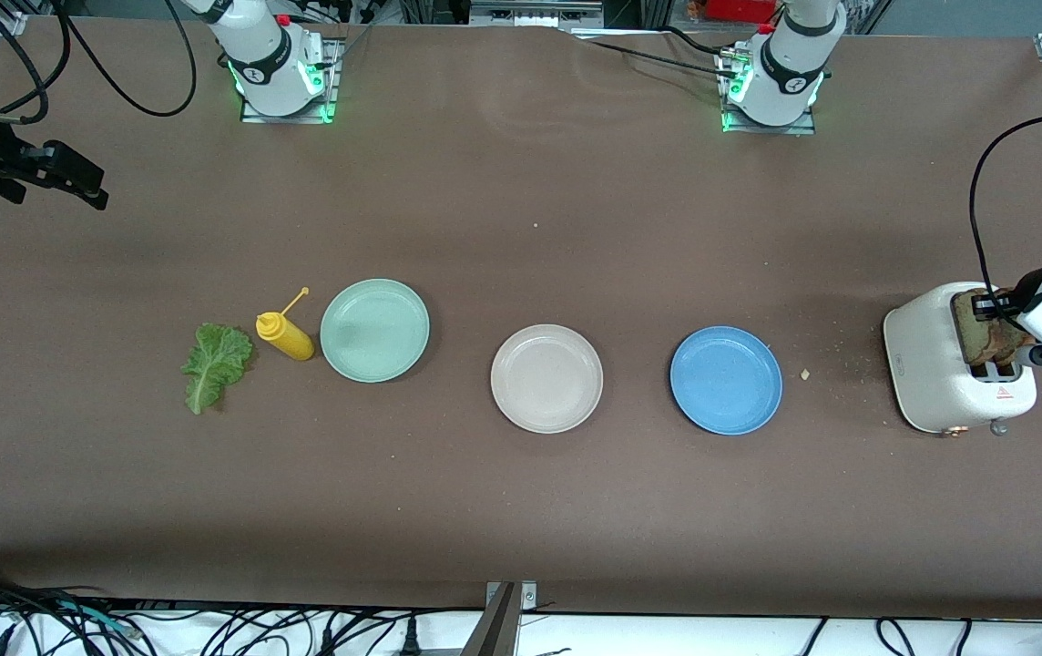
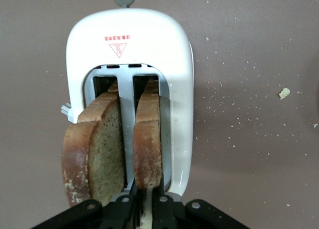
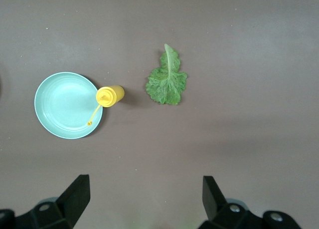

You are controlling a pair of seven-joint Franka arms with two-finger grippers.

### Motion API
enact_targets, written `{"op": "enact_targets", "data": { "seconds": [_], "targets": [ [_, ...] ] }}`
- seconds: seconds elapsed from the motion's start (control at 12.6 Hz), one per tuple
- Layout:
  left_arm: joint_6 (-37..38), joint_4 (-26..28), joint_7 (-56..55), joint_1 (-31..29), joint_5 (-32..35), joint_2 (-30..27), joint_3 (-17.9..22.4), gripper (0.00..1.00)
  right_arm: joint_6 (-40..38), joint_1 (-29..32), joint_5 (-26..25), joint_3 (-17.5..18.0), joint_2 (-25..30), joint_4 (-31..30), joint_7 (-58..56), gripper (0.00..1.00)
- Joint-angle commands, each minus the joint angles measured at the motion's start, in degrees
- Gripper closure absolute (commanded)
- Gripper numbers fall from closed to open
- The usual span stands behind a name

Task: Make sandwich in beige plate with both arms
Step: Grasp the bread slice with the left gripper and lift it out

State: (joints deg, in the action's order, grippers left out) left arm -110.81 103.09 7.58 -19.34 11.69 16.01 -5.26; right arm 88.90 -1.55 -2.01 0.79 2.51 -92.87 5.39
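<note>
Two tan toast slices stand in the slots of a white toaster [image 1: 949,374] at the left arm's end of the table. My left gripper [image 1: 997,306] is over the toaster, shut on one slice [image 2: 148,139]; the other slice [image 2: 99,149] stands beside it. The beige plate [image 1: 546,378] lies empty at the table's middle. The green lettuce leaf [image 1: 214,363] lies flat toward the right arm's end and also shows in the right wrist view [image 3: 167,82]. My right gripper [image 1: 61,173] hangs open and empty above the table at the right arm's end; it shows open in its wrist view [image 3: 147,194].
A mint-green plate [image 1: 374,330] and a yellow squeeze bottle [image 1: 285,335] sit between the lettuce and the beige plate. A blue plate [image 1: 726,380] lies between the beige plate and the toaster. Crumbs [image 1: 804,374] are scattered beside the toaster.
</note>
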Motion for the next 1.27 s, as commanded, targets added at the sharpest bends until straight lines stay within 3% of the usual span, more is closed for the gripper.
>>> {"op": "enact_targets", "data": {
  "seconds": [0.0, 0.24, 0.55, 0.95, 1.19],
  "targets": [
    [2.6, -2.4, 3.5, -0.4, 1.8, -2.6, -0.3, 1.0, -0.2, 0.2, 0.9, 0.3, -0.1, 0.4, 0.1, 0.0],
    [12.5, -11.6, 6.6, 0.3, 1.9, -2.8, -1.2, 1.0, -0.2, 0.2, 0.9, 0.2, -0.1, 0.4, 0.1, 0.0],
    [20.9, -18.4, 7.6, 0.3, -0.3, -2.8, -10.0, 1.0, -0.2, 0.2, 0.9, 0.2, -0.1, 0.4, 0.1, 0.0],
    [21.7, -17.3, 6.0, 3.5, -14.2, 0.7, -12.3, 1.0, -0.1, 0.2, 0.9, 0.2, -0.2, 0.4, 0.1, 0.0],
    [21.6, -17.7, 4.6, 4.7, -27.4, 5.7, -12.4, 1.0, -0.1, 0.2, 0.9, 0.2, -0.5, 0.4, 0.1, 0.0]
  ]
}}
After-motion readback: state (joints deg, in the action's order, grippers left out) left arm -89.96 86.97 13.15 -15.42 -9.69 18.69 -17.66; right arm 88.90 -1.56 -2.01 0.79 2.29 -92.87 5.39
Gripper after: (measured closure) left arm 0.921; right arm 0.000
